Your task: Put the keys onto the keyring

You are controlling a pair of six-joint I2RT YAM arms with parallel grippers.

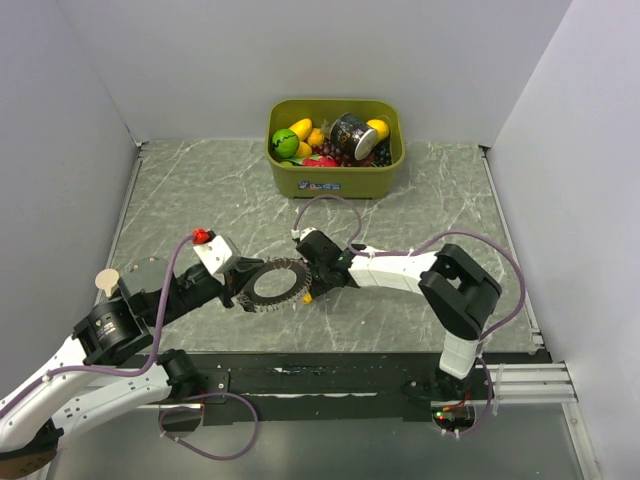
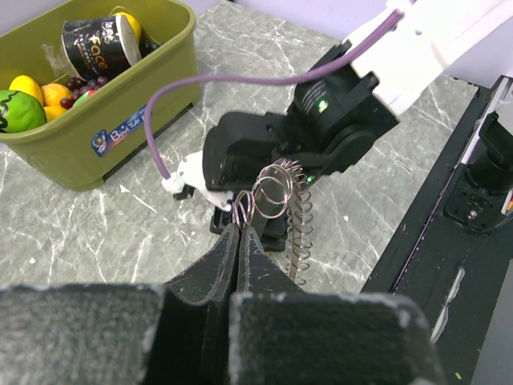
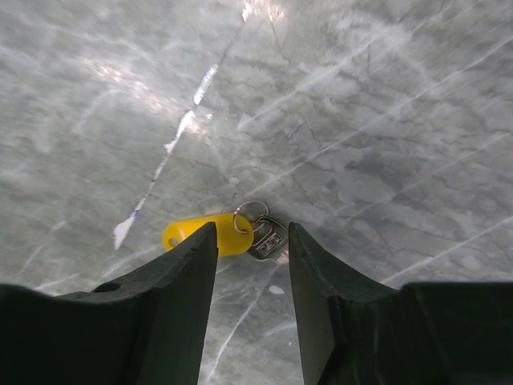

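Nearest me, the left gripper (image 2: 239,231) is pinched shut on a small wire loop of the keyring (image 2: 300,233), and I'd say it ought to hold that ring steady. Beyond it the right gripper (image 3: 252,234) hangs about half open and empty, with the yellow key (image 3: 210,235) flat on the table (image 3: 361,120) just past its tips, at roughly 4 o'clock off the keyring's rim. My judgement: drop straight down, nip the yellow tag and leave the key's own little ring free for threading.
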